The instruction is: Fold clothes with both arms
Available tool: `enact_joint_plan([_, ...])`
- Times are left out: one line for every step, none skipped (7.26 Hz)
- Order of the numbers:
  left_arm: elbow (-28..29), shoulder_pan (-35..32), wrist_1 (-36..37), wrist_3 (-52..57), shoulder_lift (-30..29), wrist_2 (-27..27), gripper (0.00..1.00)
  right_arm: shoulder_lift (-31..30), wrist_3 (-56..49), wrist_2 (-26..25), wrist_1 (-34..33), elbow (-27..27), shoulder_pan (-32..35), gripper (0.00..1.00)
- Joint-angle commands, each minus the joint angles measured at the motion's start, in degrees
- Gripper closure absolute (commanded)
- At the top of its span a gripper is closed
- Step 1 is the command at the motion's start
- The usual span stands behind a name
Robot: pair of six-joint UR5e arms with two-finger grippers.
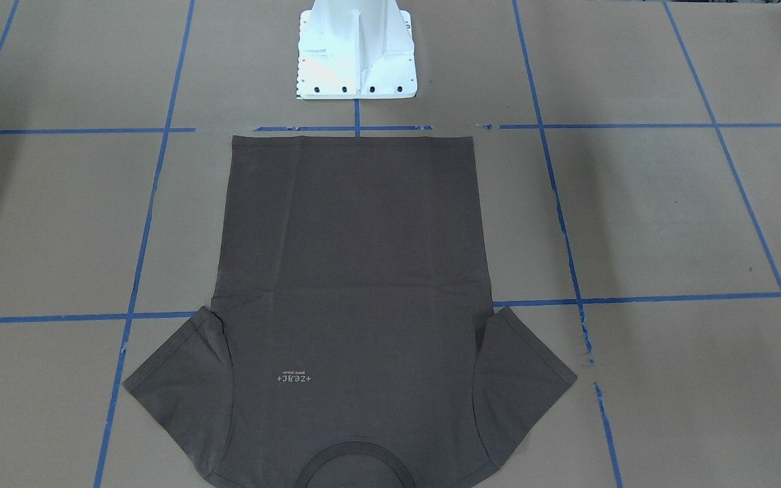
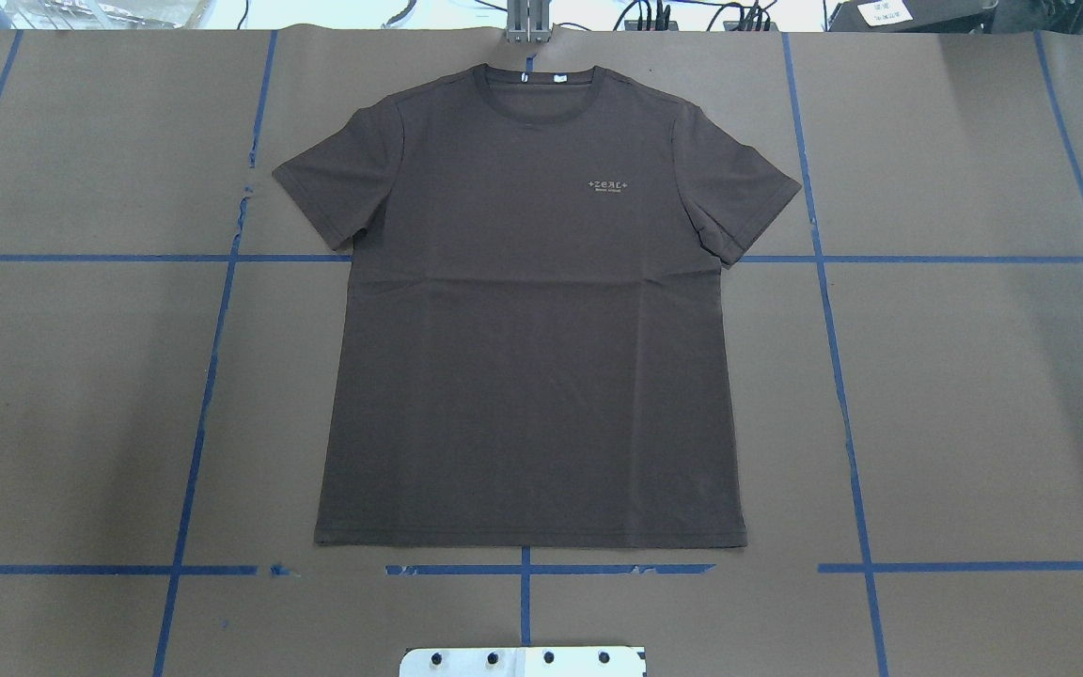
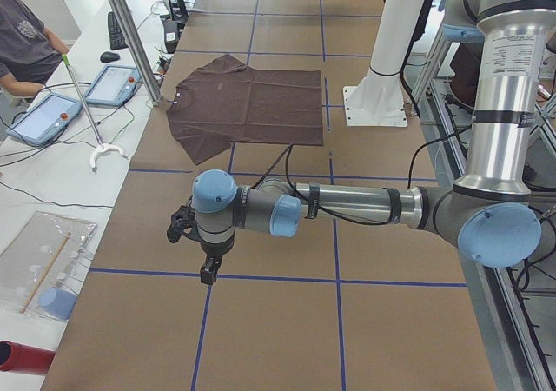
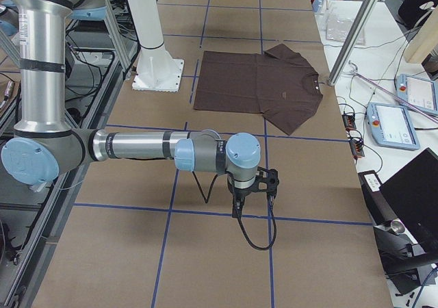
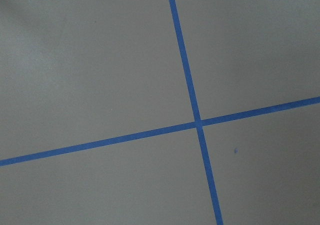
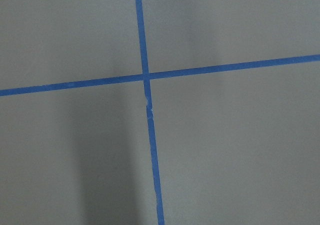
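Table (image 2: 974, 395) first: brown paper gridded with blue tape (image 2: 974, 259), and on its middle we see the T-shirt (image 2: 532, 338) spread flat, chest up, hem nearest the robot. The left arm (image 3: 347, 207) and right arm (image 4: 137, 146) hang well apart from it, one off each side, over bare paper. Of the left gripper (image 3: 207, 274) and right gripper (image 4: 237, 209), we cannot tell whether the fingers are spread or pressed together. We judge mismatched grasps the main risk: one side slipping would skew the fold and leave the far collar (image 2: 541, 89) off-centre.
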Motion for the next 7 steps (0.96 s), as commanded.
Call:
enact_joint_plan([0.0,0.0,0.0,0.1,0.0,-0.1,0.00,0.0,0.1,0.2,0.1,0.1,-0.1,0.00])
enact_joint_plan([0.0,0.0,-0.1,0.1,-0.1,-0.4,0.00,0.4,1.0,1.0,0.1,0.0,-0.1,0.00])
enact_joint_plan([-1.2,0.1,0.0,0.0,-1.1,-0.6,0.00,1.1,1.0,1.3,0.4,0.0,-0.9,0.00])
enact_joint_plan([-2.2,0.3,-1.0,0.1,-3.1,-0.7,0.00,1.3,1.2,1.4,4.8,-0.3,-3.2,0.00])
enact_joint_plan([-2.1,0.8,-6.1,0.0,-3.7,-0.6,0.00,3.0,2.2,1.6,11.6,-2.2,-5.0,0.00])
enact_joint_plan([-2.0,1.1,-12.0,-0.3,-3.0,-0.6,0.00,7.7,9.3,1.8,14.4,-4.9,-6.5,0.00])
enact_joint_plan([-2.0,2.6,-12.7,-0.4,-2.9,-0.6,0.00,10.0,11.7,0.9,20.9,-7.0,-15.1,0.00])
